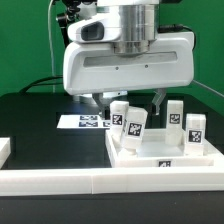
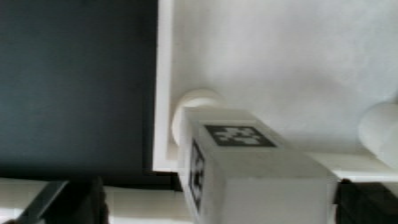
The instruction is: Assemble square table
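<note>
Your arm's two-finger gripper [image 1: 128, 103] hangs with jaws spread wide and one white block leg between them, just above the white plastic square tray-like tabletop [image 1: 150, 158]. That tabletop lies on the black table [image 1: 30, 115] against the long white border wall [image 1: 60, 180], four short white tagged block legs [image 1: 135, 130] resting on it. In the wrist view, one leg [image 2: 240, 160] reaches up between the fingers [image 2: 45, 200].

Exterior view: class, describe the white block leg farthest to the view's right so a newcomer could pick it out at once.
Find the white plastic square tray-like tabletop on the black table, behind the long white border wall. Four short white tagged block legs rest on it. Yours is the rightmost leg, nearer the camera than the neighbouring leg.
</note>
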You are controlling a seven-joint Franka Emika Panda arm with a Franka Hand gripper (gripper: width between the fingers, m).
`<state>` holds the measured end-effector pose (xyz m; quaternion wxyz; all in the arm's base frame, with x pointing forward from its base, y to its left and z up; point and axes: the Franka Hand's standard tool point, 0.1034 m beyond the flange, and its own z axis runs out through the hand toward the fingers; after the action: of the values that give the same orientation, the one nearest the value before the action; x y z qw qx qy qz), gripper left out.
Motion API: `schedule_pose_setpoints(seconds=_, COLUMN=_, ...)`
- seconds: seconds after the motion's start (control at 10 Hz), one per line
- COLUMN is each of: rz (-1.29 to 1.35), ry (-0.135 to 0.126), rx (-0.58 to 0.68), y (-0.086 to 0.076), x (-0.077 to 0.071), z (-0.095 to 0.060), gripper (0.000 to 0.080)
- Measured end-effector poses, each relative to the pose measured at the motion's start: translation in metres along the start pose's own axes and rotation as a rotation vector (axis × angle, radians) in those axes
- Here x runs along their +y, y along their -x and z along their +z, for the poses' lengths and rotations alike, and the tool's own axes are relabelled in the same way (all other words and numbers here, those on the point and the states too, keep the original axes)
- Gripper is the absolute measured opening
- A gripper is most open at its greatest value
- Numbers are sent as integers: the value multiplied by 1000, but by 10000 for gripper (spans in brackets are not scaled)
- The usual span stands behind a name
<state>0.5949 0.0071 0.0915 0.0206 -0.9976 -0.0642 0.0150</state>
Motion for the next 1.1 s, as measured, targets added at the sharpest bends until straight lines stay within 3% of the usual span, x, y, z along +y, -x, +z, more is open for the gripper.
schedule_pose_setpoints(seconds=0.6, rz=-31, ry=-13, rx=4, y=-3, x=-5, z=2, gripper=649)
schedule_pose_setpoints(seconds=0.7, rz=-40, ry=-13, rx=4, y=-2, x=-5, z=3, gripper=544)
schedule_pose_setpoints(seconds=0.8, rz=-44, ry=-14, rx=4, y=-2, x=-5, z=3, gripper=544)
schedule_pose_setpoints(seconds=0.9, rz=-56, ry=-14, rx=5, y=-3, x=-3, z=2, gripper=365)
schedule_pose_setpoints(seconds=1.0, rz=-61, ry=-13, rx=6, y=-3, x=0, z=1, gripper=295)
schedule_pose_setpoints(seconds=1.1, rz=-69, ry=-15, rx=7, y=-3, x=1, z=1, gripper=295)
